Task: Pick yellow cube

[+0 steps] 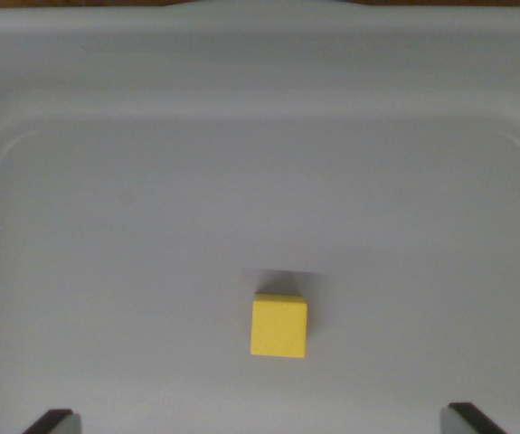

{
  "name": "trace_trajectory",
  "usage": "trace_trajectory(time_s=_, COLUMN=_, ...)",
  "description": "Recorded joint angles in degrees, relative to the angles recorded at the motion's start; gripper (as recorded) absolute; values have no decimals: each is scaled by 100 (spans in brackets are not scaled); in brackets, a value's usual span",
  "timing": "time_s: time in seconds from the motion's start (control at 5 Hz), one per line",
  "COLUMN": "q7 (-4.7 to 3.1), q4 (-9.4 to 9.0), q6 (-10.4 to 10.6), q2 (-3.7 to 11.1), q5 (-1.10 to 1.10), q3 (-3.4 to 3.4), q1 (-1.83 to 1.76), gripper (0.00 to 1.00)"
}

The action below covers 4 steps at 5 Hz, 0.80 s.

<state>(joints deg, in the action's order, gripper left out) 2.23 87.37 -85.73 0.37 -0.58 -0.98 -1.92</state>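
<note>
**Supervisor:** Report the scene, largest item first.

**Operator:** I see a pale grey tray (79, 181) filling the wrist view, with a raised rim along the top and rounded inner corners. Its floor is bare apart from one object. The yellow cube (278, 326) rests flat on that floor, slightly to the wrist view's right of centre and in the lower half of the picture, well apart from every wall. A soft shadow lies just beyond its far edge.

**Supervisor:** Claw status?

**Operator:** Only the two dark fingertips (50, 421) show, one in each bottom corner. The gripper (261, 423) stands spread wide and holds nothing. The cube sits between the tips laterally, but ahead of them in the picture.

**Supervisor:** Handling assessment?

**Operator:** I judge the cube rigid, light and not fragile. Its faces look smooth, so I expect some slip under an off-centre pinch. I recommend contact on two opposite side faces, at mid-height, with the pads square to them. The cube appears turned very slightly against the tray edges, so I would consider a small wrist correction first.
</note>
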Motion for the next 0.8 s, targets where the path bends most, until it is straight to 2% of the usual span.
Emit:
trace_trajectory(time_s=0.2, q7=-14, q4=-126, q6=168, q2=67, q5=14, q3=10, q1=0, gripper=0)
trace_trajectory(time_s=0.4, q7=-14, q4=-126, q6=168, q2=67, q5=14, q3=10, q1=0, gripper=0)
trace_trajectory(time_s=0.6, q7=-32, q4=-275, q6=366, q2=147, q5=31, q3=23, q1=-1, gripper=0)
trace_trajectory(time_s=0.8, q7=-32, q4=-275, q6=366, q2=147, q5=31, q3=23, q1=-1, gripper=0)
